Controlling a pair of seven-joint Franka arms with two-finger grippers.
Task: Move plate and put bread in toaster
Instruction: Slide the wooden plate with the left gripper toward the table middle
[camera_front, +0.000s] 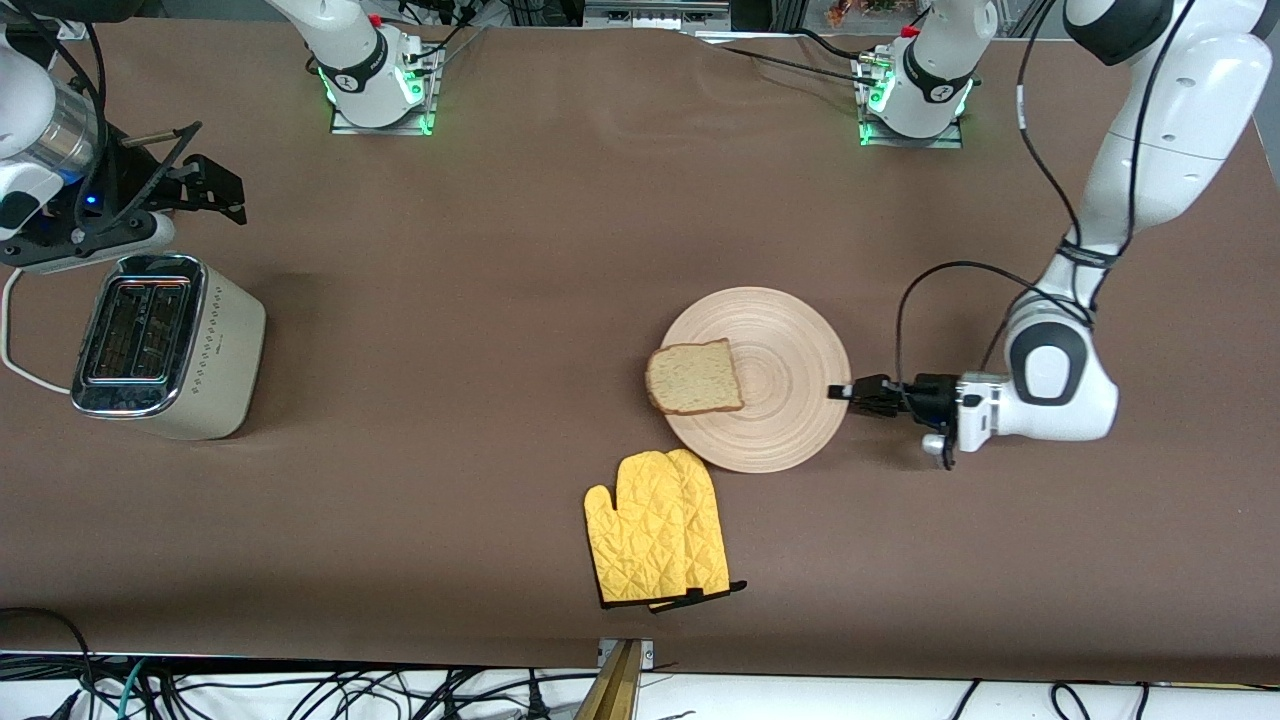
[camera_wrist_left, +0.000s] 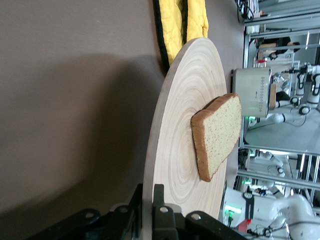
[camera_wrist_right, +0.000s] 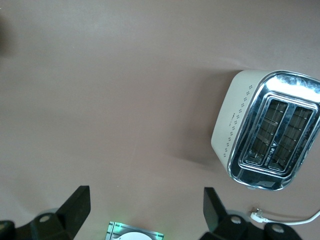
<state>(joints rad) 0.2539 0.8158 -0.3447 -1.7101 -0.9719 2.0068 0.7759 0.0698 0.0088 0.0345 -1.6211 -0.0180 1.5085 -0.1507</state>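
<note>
The plate (camera_front: 757, 379) lies mid-tabletop (camera_front: 500, 330), bread (camera_front: 695, 377) on its half toward the toaster (camera_front: 167, 345). Your left hand (camera_front: 846, 392) pinches the plate's rim at the left arm's end. Your right hand (camera_wrist_right: 145, 210) waits with fingers spread, up over the tabletop by the toaster, well apart from the bread; yellow mitts (camera_front: 656, 527) lie nearer the camera.

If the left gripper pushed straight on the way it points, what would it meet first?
The left gripper is shut on the plate rim, pointing across the plate. Going on, it would likely meet the bread first, though height is unclear.
</note>
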